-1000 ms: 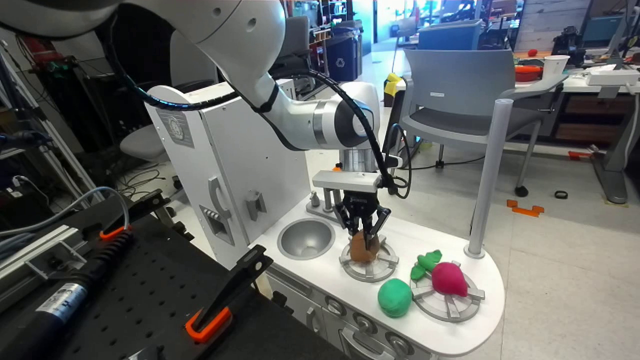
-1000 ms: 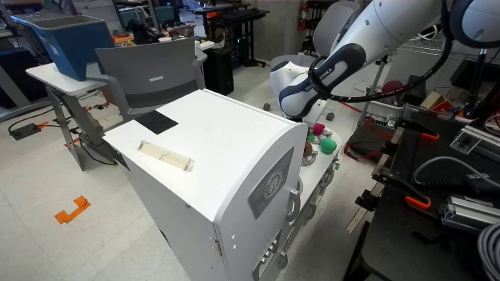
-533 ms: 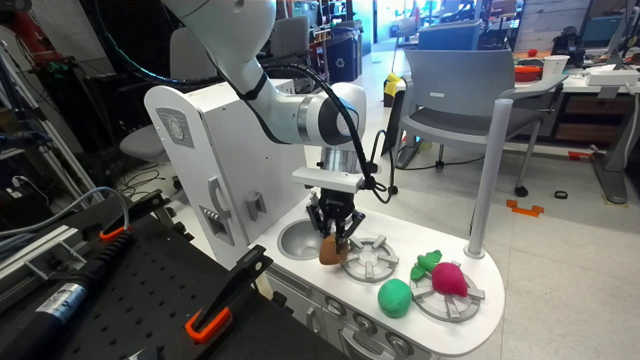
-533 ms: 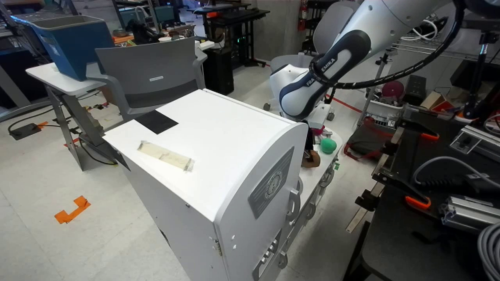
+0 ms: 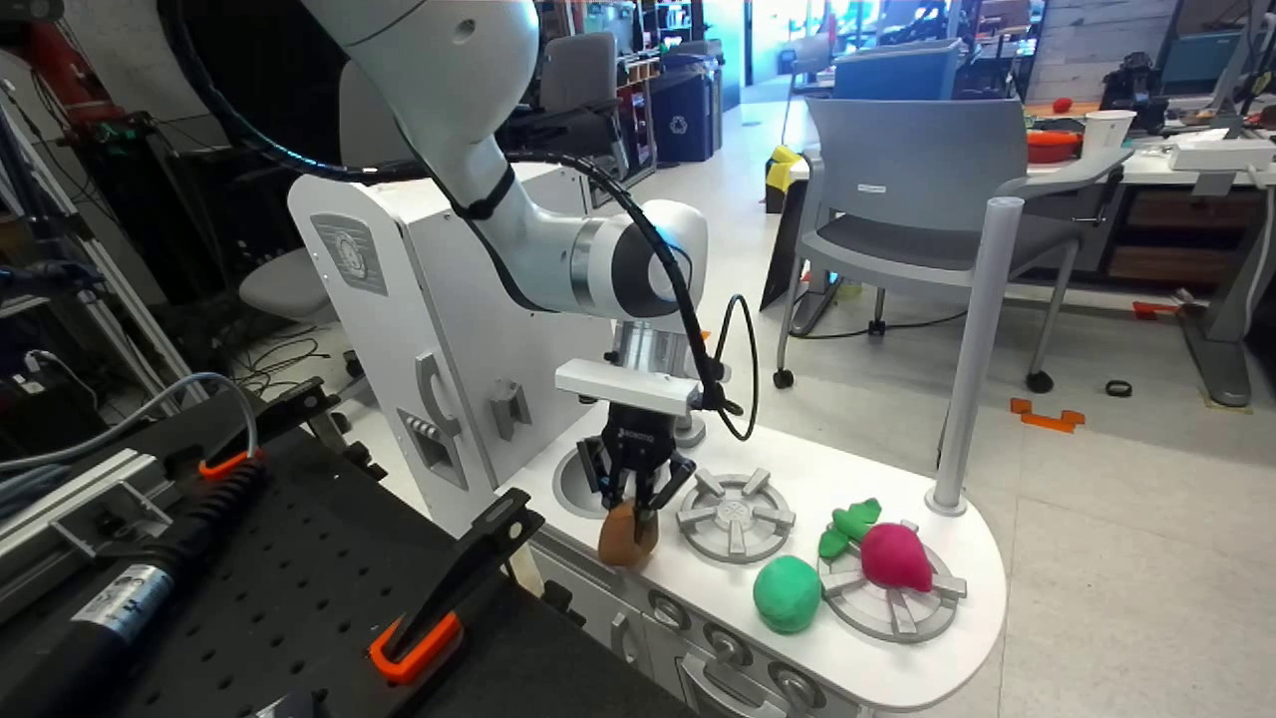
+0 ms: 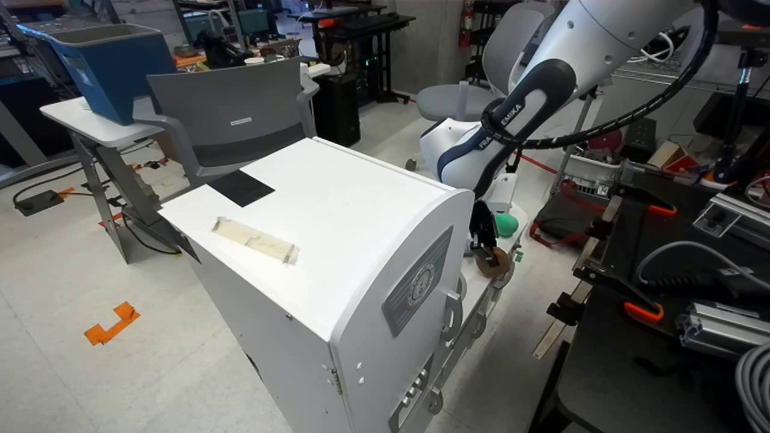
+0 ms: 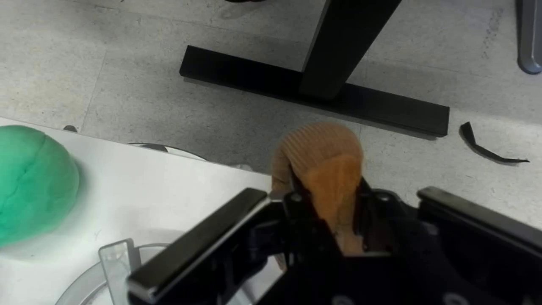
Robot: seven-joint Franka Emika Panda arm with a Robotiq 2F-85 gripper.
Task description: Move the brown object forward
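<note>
The brown object (image 5: 620,540) is a roundish orange-brown item near the front edge of the white counter, in front of the sink. It also shows in an exterior view (image 6: 494,265) and in the wrist view (image 7: 319,146). My gripper (image 5: 630,513) points down and is shut on it, with one finger on each side in the wrist view (image 7: 329,186). Part of the object is hidden behind the fingers. I cannot tell whether its underside touches the counter.
A silver burner (image 5: 735,516) lies right beside the gripper. A green ball (image 5: 788,594) sits near the counter's front edge. A red-pink item with green leaves (image 5: 895,556) lies on another burner. The sink (image 5: 571,489) is behind the gripper, and a tall white cabinet (image 5: 498,299) stands beside it.
The gripper has carried the brown object off the near burner, past the sink's side, toward the counter's front edge. The green ball and red-pink item have not moved.
</note>
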